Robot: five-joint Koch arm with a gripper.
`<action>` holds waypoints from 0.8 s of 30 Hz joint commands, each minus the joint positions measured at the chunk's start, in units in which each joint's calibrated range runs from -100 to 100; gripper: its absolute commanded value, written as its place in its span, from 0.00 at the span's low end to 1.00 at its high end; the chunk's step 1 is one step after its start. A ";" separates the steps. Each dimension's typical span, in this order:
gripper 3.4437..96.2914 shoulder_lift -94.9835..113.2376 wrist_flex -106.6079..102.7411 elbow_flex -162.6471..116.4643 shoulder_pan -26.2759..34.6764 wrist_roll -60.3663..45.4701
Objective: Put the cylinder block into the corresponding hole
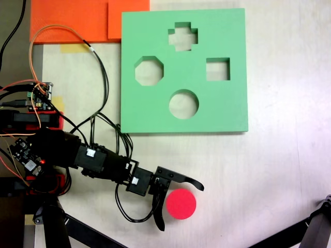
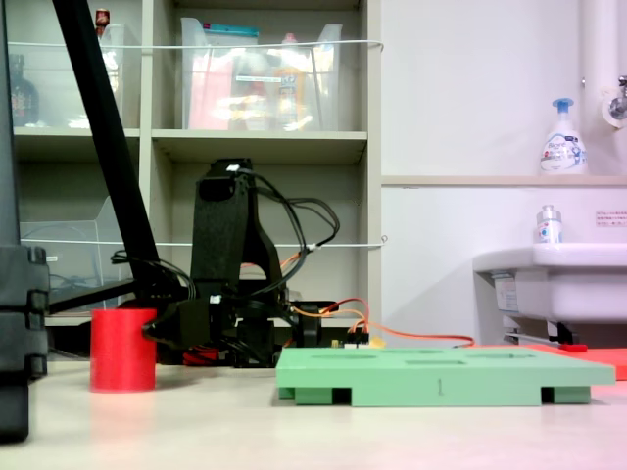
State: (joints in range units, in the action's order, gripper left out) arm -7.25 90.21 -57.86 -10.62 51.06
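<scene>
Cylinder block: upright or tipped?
Upright. The cylinder block stands on its flat end in the second exterior view; the first exterior view shows its round top.

Matt foam cylinder block [image 1: 181, 203] and green board [image 1: 227, 103]; black plastic tool [image 1: 181, 206].

From the second exterior view you can only see one of the gripper [image 2: 162, 328] fingertips, the other's tucked behind the cylinder block [image 2: 122, 350], so contact is anyone's guess there. The green foam board [image 2: 441, 374] is nearly edge-on, so the corresponding hole [image 1: 183, 104] shows only as a thin sliver in that view. The orange sheet [image 1: 77, 20] is cut off by the first exterior view's top edge. Bin contents on the shelf [image 2: 260, 145] look blurry, maybe bottles.
</scene>
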 commanded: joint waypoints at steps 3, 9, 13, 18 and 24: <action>0.85 0.13 4.97 1.43 -0.10 -1.22; 0.54 0.27 4.97 1.33 -0.20 -1.32; 0.47 0.27 4.97 1.23 -0.05 -1.32; 0.47 2.36 5.07 -0.06 -0.10 -1.32; 0.43 4.18 4.97 -0.96 0.34 -1.27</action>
State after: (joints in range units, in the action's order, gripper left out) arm -6.29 90.21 -59.04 -10.43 50.18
